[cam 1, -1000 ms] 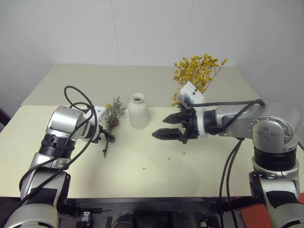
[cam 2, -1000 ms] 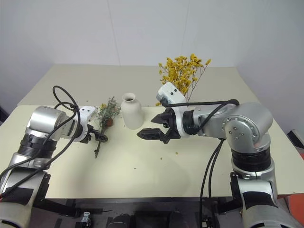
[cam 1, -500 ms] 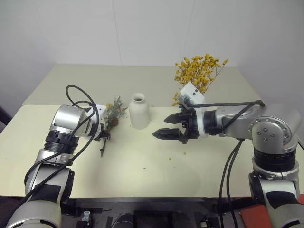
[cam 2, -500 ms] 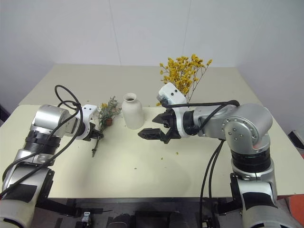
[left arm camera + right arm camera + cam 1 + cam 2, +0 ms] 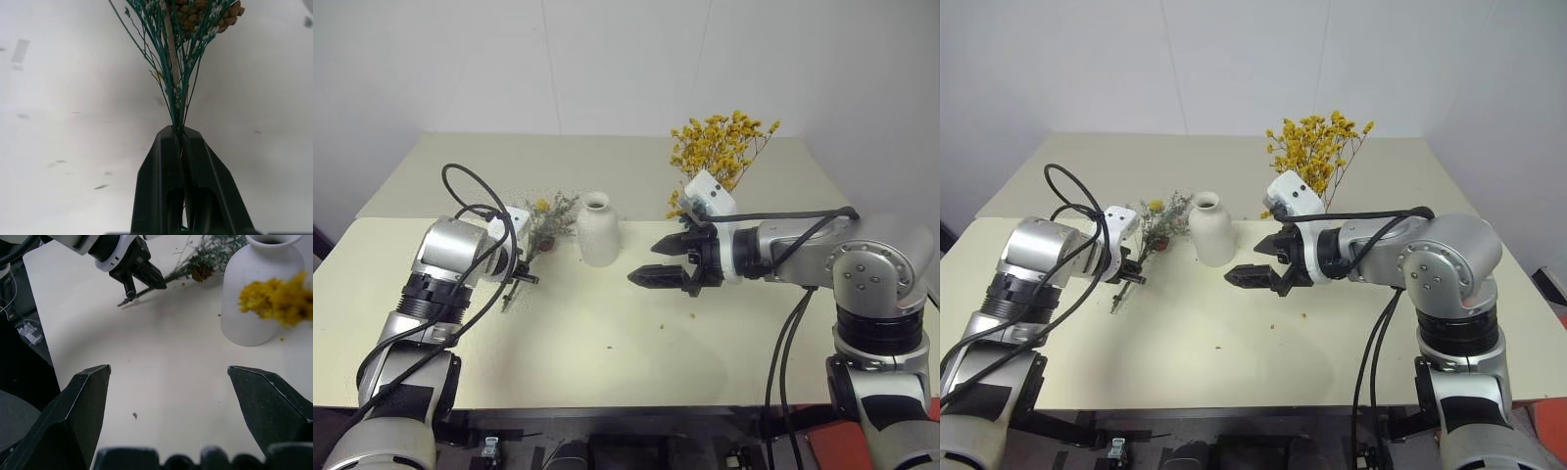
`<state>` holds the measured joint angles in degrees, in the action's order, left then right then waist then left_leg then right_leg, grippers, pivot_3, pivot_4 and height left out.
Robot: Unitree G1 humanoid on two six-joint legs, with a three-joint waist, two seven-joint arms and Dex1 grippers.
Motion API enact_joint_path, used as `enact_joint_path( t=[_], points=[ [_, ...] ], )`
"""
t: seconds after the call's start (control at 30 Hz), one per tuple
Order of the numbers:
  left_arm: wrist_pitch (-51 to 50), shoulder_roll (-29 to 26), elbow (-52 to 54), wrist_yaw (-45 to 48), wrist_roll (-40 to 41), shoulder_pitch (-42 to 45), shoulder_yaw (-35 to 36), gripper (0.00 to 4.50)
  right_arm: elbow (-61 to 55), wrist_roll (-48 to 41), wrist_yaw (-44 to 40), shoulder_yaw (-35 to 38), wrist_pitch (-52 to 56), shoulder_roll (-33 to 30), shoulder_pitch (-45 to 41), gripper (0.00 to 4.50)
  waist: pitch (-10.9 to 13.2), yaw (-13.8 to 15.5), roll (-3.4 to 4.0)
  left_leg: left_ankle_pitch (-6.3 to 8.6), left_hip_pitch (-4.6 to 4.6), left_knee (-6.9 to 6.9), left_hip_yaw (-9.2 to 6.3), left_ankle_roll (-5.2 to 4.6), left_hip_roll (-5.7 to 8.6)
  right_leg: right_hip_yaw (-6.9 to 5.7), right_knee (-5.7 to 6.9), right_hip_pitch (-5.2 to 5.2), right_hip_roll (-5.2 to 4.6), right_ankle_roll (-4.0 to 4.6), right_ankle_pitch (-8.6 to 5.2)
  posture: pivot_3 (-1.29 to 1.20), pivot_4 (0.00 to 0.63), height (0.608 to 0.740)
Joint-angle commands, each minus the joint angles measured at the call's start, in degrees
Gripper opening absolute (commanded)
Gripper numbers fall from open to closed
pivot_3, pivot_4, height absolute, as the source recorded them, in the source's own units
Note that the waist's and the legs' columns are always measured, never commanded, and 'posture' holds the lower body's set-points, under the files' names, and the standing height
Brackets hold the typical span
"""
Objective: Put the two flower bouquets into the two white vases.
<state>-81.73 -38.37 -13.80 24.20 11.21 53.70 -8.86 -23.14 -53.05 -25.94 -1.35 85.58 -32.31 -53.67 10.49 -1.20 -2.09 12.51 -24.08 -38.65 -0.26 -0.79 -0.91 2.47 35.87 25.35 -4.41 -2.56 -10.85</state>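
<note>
My left gripper (image 5: 522, 276) is shut on the thin stems of the grey-green sprig (image 5: 548, 217), which has a yellow bloom on top. In the left wrist view the stems (image 5: 176, 73) rise from between the closed fingertips. The sprig tilts up, with its head just left of the bottle-shaped white vase (image 5: 598, 229). To the right of that vase my right gripper (image 5: 646, 260) hovers open over the table, holding nothing. The bushy yellow bouquet (image 5: 720, 147) stands upright behind my right arm, which hides its lower stems. The other white vase is hidden.
The cream table (image 5: 607, 343) has bare room in front of both grippers, with small flower crumbs (image 5: 668, 315) scattered on it. A second table surface (image 5: 607, 157) lies behind, against the white wall. Black cables loop over both arms.
My left gripper has shut on the sprig's stems and raised them slightly, swinging the sprig's head up beside the vase. The right arm has not moved.
</note>
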Motion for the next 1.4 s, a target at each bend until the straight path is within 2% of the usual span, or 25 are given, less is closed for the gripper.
enact_joint_path(
  t=[0.03, 0.17, 0.37, 0.53, 0.73, 0.93, 1.17, 1.4],
  points=[
    [0.55, -2.30, 4.20, -1.14, -1.28, -0.01, 1.94, 0.05, -2.16, 0.08, -0.35, 1.54, -1.01, -0.53, -0.33, 4.50, 0.00, 0.01, 0.00, 0.00, -0.01, 0.00, 0.00, 0.00, 0.00, 0.00, 0.00, 0.00, 0.00, 0.00, 0.00, 0.00, 0.150, 0.740],
    [4.16, -3.84, 10.69, -3.24, -2.15, -2.90, 5.87, 0.05, -2.73, 0.24, -0.36, 1.59, -1.21, -0.92, 0.04, 4.50, 0.00, 0.05, 0.00, 0.00, -0.01, 0.00, 0.00, 0.00, 0.00, 0.00, -0.01, 0.00, -0.01, 0.00, 0.00, 0.00, 0.150, 0.740],
    [14.39, -3.08, 18.57, -3.26, 0.83, -9.31, 19.45, 0.05, -3.66, 0.36, -0.22, 2.02, -1.36, -1.53, 1.50, 4.50, 0.00, 0.05, 0.00, 0.00, -0.01, 0.00, 0.00, 0.00, -0.02, 0.00, 0.00, 0.01, -0.02, 0.01, 0.01, 0.00, 0.150, 0.740],
    [35.75, -0.86, 16.06, -3.12, 1.84, -10.03, 28.17, 0.05, -4.59, 0.86, 0.36, 1.80, -1.82, -1.36, 2.67, 4.50, 0.00, 0.35, -0.01, 0.00, -0.01, -0.03, 0.00, 0.00, -0.02, -0.01, -0.03, -0.01, -0.03, 0.02, 0.01, 0.00, 0.150, 0.740],
    [56.02, 4.12, 3.03, 5.83, 10.30, -4.19, 34.04, 0.05, -5.78, 2.24, 2.27, 1.71, -2.88, 0.77, 3.95, 4.50, -0.04, 0.64, -0.06, 0.00, 0.00, -0.12, 0.00, 0.00, 0.00, -0.07, -0.04, -0.11, -0.04, 0.04, 0.03, 0.00, 0.150, 0.740],
    [65.72, 8.38, -18.01, 21.00, 16.11, 5.67, 32.96, 0.05, -7.86, 3.49, 5.23, 2.25, -2.70, 3.37, 5.58, 4.50, -0.05, 0.60, -0.08, 0.00, -0.02, -0.17, 0.01, 0.00, 0.03, -0.08, -0.06, -0.14, -0.04, 0.02, 0.03, 0.00, 0.150, 0.740],
    [78.38, 12.97, -41.23, 33.41, 13.82, 16.80, 29.85, 0.05, -10.84, 4.93, 9.58, 3.86, -1.48, 5.68, 7.42, 4.50, -0.06, 0.37, -0.10, 0.00, -0.10, -0.19, -0.01, -0.01, 0.04, -0.10, -0.07, -0.12, -0.04, -0.01, 0.04, 0.00, 0.150, 0.740],
    [81.01, 16.07, -52.33, 41.28, 13.82, 21.84, 30.02, 0.05, -13.59, 6.62, 14.68, 5.43, 0.61, 9.21, 8.60, 4.50, -0.06, -0.28, -0.10, 0.00, -0.08, -0.18, -0.02, -0.01, 0.00, -0.09, -0.05, -0.09, 0.00, -0.02, 0.04, 0.00, 0.150, 0.740]
  ],
)
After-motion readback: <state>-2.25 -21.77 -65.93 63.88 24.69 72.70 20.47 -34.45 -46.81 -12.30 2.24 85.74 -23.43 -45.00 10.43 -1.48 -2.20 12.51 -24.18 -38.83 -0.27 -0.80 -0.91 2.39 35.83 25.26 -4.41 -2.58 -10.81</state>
